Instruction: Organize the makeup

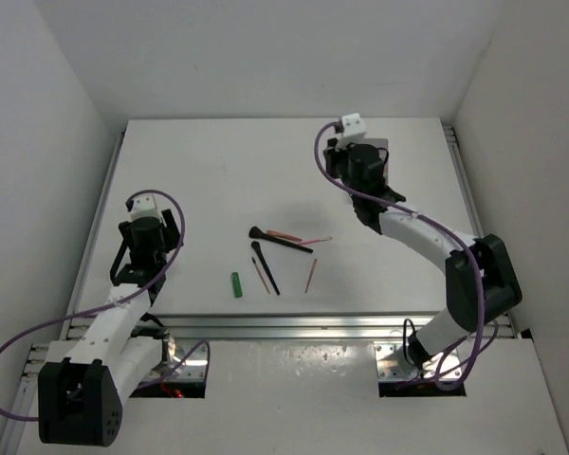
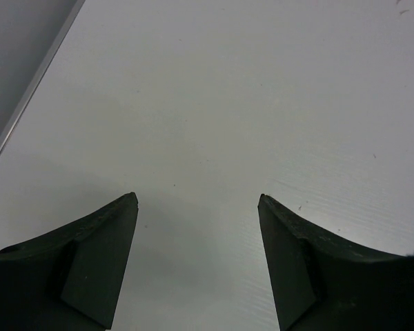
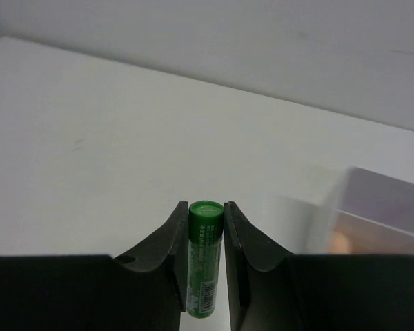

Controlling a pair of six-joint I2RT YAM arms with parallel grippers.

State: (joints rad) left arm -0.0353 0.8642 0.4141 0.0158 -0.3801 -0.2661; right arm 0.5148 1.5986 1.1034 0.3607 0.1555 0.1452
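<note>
My right gripper (image 3: 206, 210) is shut on a green tube (image 3: 204, 255), held upright between its fingers, cap end out. In the top view this gripper (image 1: 358, 152) hangs over the far right of the table beside the translucent box (image 1: 386, 150). More makeup lies mid-table: two black-handled brushes (image 1: 283, 243) (image 1: 266, 268), thin pink pencils (image 1: 286, 234) (image 1: 310, 275), and a second green tube (image 1: 237, 283). My left gripper (image 2: 197, 200) stands open over bare table at the left (image 1: 152, 227), with nothing between its fingers.
The translucent box (image 3: 379, 214) shows blurred at the right of the right wrist view, with something peach inside. The table's left edge rail (image 2: 27, 103) runs close to my left gripper. White walls enclose the table on three sides.
</note>
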